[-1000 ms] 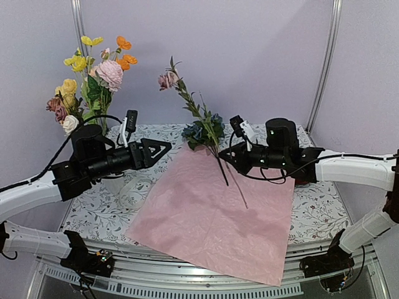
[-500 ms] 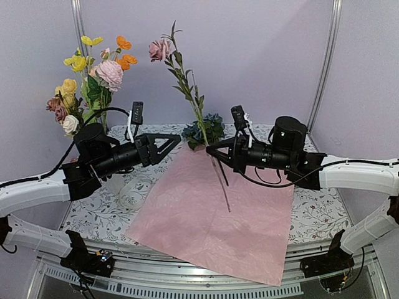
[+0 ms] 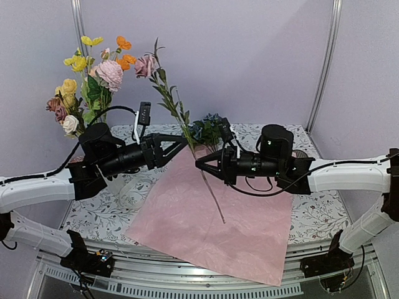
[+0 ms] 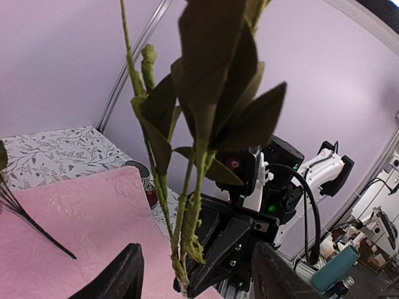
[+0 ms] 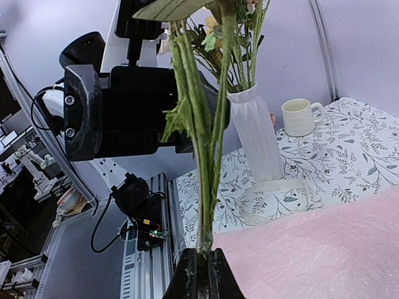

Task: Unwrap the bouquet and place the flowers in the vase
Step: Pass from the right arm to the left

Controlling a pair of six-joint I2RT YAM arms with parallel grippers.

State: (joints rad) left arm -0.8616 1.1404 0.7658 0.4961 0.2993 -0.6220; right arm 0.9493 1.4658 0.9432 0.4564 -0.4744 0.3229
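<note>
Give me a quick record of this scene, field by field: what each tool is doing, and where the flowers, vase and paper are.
right tool: shut on a leafy rose stem, holding it upright
left tool: open, straddling that stem
vase: rear left, several flowers in it
paper: spread flat on the table
blue flowers: at the paper's far edge
mug: near the vase
</note>
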